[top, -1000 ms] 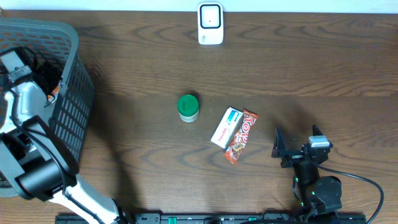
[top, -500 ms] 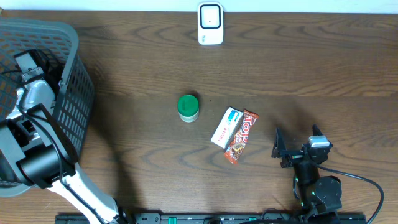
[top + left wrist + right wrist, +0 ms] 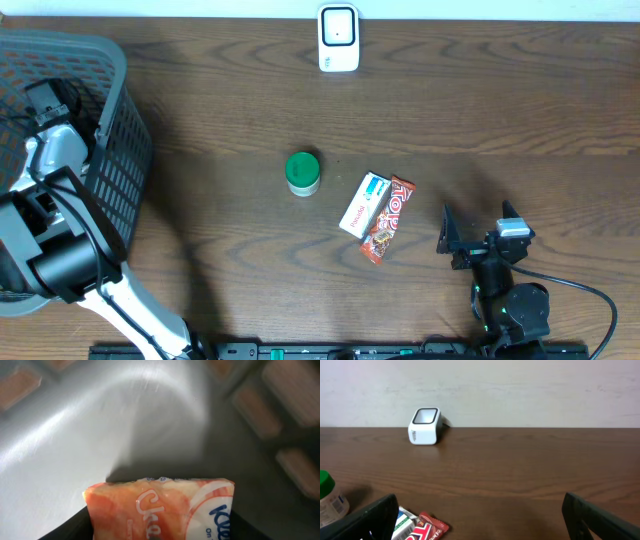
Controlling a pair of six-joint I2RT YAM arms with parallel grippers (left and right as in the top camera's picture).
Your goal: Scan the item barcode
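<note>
Picking up: my left hand [image 3: 159,527] flanks the orange-and-white soft packet [image 3: 160,502] in the grey mesh basket [image 3: 112,150] at far left. Clamped or not, I cannot tell. Next, open the hand again.

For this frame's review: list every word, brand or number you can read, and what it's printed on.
"Che", apparently, in white script cut off at the frame edge: orange and white packet, left wrist view.
"Kle", blue, cut off: same packet.
Red wrapper: white letters, too blurred to read.
White and blue box, green-capped bottle: print too small.
White scanner: print too small to read.
</note>
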